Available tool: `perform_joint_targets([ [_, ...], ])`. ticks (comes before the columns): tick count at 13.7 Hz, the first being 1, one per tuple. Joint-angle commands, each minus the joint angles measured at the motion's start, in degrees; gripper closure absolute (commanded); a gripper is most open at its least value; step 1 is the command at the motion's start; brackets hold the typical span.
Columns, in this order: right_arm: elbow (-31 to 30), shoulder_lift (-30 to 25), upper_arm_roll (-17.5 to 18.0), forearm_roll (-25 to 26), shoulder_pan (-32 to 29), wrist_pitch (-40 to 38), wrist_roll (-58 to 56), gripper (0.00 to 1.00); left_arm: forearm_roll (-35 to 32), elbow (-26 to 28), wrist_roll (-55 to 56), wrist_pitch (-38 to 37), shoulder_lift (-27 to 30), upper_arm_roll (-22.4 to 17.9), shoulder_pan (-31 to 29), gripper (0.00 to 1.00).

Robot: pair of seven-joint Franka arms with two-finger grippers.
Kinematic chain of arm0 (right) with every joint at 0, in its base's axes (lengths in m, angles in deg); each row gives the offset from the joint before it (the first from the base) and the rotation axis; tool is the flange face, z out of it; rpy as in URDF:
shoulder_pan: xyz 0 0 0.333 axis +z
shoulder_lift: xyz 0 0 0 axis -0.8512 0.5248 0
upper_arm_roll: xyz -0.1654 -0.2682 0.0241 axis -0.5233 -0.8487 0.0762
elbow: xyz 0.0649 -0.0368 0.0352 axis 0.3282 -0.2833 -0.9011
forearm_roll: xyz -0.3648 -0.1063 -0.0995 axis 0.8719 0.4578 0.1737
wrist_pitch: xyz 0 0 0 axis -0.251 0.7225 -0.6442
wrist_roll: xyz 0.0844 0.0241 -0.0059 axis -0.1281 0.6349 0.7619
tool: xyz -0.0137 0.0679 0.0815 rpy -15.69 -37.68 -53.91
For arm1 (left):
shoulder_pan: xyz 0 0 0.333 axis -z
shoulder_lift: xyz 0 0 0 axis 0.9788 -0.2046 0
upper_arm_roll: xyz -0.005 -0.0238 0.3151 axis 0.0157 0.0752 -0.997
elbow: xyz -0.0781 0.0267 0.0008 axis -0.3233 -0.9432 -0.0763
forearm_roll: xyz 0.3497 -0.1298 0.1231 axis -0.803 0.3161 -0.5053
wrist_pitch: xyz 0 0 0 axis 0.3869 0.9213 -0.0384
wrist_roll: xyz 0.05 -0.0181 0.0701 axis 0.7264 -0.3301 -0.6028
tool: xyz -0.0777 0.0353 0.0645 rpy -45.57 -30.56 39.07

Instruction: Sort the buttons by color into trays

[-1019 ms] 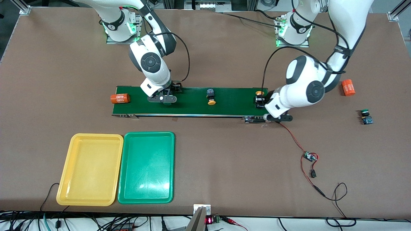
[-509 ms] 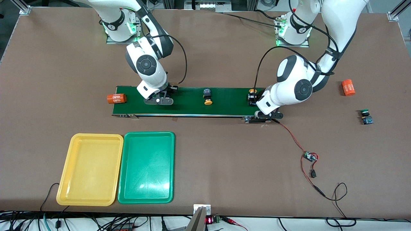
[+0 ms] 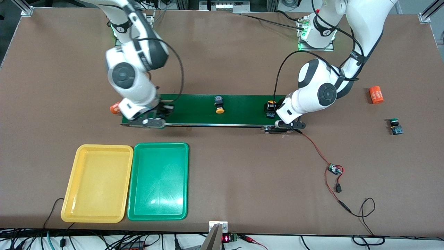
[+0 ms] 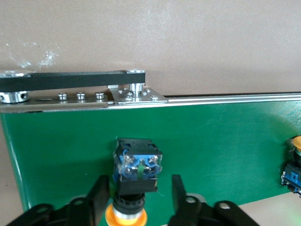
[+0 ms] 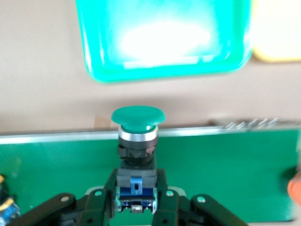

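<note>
1. Table (image 3: pixel 225 52): brown top, carries everything.
2. Belt (image 3: pixel 242 109): long, dark green, flat on the table between the arm bases and the trays.
3. Yellow tray (image 3: pixel 71 205) and green tray (image 3: pixel 184 180): side by side, touching, nearer the front camera than the belt.
4. Orange cylinder (image 3: pixel 376 94) and green button (image 3: pixel 395 126): on the tabletop at the left arm's end.
5. Small board (image 3: pixel 335 169) with red wire (image 3: pixel 314 147): on the tabletop, wire runs to the belt's end.

Two yellow-capped push-button switches (image 3: pixel 219 104), two green-capped push-button switches (image 5: pixel 137 136), one yellow plastic tray (image 3: pixel 97 183), one green plastic tray (image 3: pixel 159 181), two orange cylinders (image 3: pixel 376 94).
</note>
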Motion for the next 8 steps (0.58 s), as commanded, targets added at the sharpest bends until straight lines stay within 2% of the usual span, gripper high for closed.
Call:
perform_joint_targets([
  [1, 5.5, 2.3, -0.1, -0.1, -5.0, -1.3, -6.3, 0.93, 0.9, 0.8, -0.5, -0.1, 3.1, 0.0, -0.6, 0.0],
  [2, 7.1, 3.4, -0.1, -0.4, -6.7, -1.2, -7.6, 0.92, 0.4, 0.7, -0.4, -0.2, 4.0, -0.1, -0.7, 0.0],
  [3, 10.7, 6.8, 0.0, -0.6, -9.1, -0.8, -8.7, 0.92, 0.2, 0.6, -0.4, -1.2, 5.7, -1.0, -0.7, 0.0],
  [5, 14.3, 12.0, 0.3, -0.5, -9.6, 0.0, -9.7, 0.9, -2.5, -1.2, -0.7, -5.6, 6.8, -5.0, -0.7, 0.0],
  [8, 14.9, 17.0, 0.4, -0.5, -9.4, 5.2, -9.8, 0.9, -16.9, -3.2, -0.7, -10.7, 7.9, -6.6, -1.0, 0.0],
])
